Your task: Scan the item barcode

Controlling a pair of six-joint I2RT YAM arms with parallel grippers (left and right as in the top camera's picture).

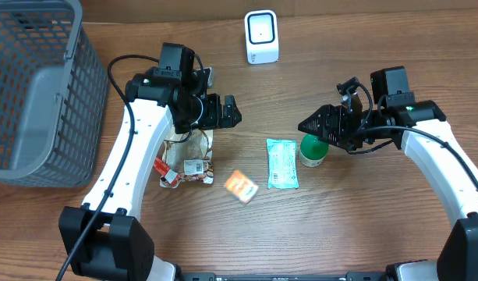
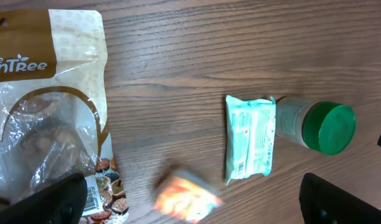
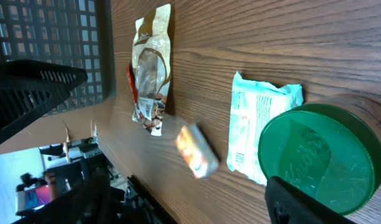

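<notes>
Watching the right gripper (image 1: 310,127), I am seeing it hanging with jaws spread wide over the green-lidded jar (image 1: 313,152), gripping nothing (the lid is filling one corner of the wrist view). The jar is standing on the worktop (image 1: 363,226) just beside the mint packet (image 1: 282,164), well apart from the white scanner (image 1: 261,37). The left gripper (image 1: 221,112) is gaping fully above the snack bag (image 1: 188,156).

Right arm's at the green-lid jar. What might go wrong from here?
1. The teal packet lies right beside the jar; the open jaws of the right gripper may nudge or pinch it.
2. The jaws look off-centre on the round lid, so closing might tip the jar.
</notes>
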